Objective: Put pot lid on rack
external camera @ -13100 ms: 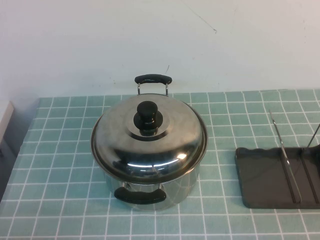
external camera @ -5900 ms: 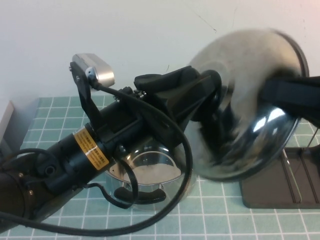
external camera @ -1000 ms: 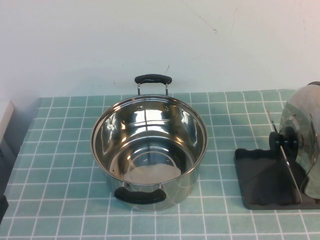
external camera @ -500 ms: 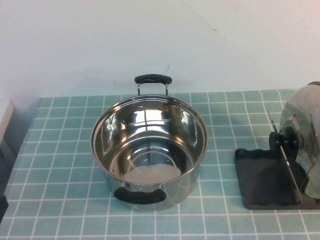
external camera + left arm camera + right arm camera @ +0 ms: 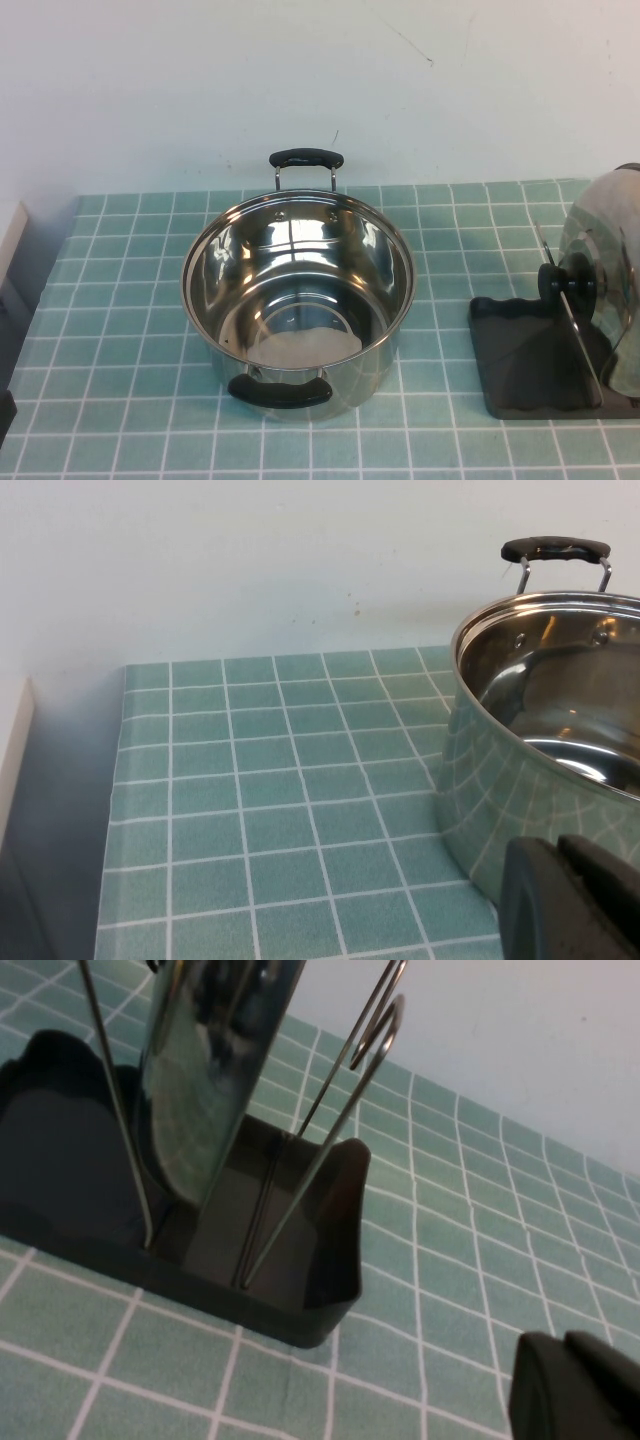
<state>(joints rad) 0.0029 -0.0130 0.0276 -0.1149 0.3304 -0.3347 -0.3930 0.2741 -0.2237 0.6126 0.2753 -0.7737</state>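
Flat counter [image 5: 120, 300] covered in small square teal tiles with white grout; plain pale, off-white painted wall [image 5: 300, 80] behind, faint marks; even, diffuse light, soft shadows.

Pot lid [image 5: 610, 290] and rack [image 5: 530, 360] cut off at the high view's right edge.

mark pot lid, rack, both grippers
pot lid [image 5: 600, 300]: high view, steel dome.
rack [image 5: 525, 360]: high view, tray floor.
left gripper [image 5: 570, 895]: left wrist view, shut fingertips.
right gripper [image 5: 575, 1385]: right wrist view, shut fingertips.
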